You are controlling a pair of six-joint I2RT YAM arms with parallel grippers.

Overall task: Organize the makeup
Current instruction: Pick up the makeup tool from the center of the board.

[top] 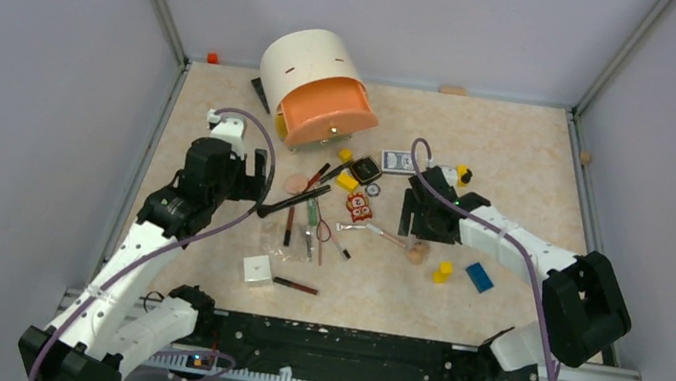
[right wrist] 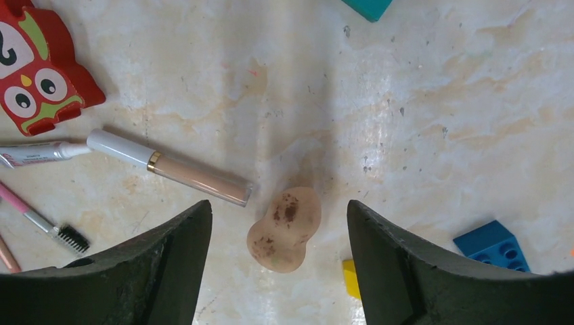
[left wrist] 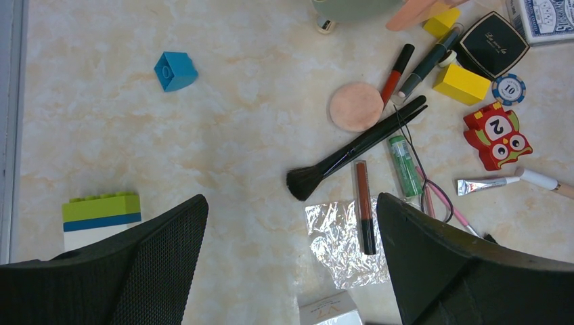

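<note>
Makeup [top: 314, 222] lies scattered mid-tabletop [top: 521, 157], between your two arms; long black brush [left wrist: 355, 147] lies diagonal, bristles near your left claw [left wrist: 291, 200], whose jaws stand wide with nothing gripped; dark-red pencil [left wrist: 365, 203] lies partly across the clear pouch [left wrist: 342, 240]; your right claw [right wrist: 277, 205] is open too, straddling a stained beige sponge [right wrist: 284, 229] without touching it; gloss tube [right wrist: 172, 168] just beside the sponge.
</note>
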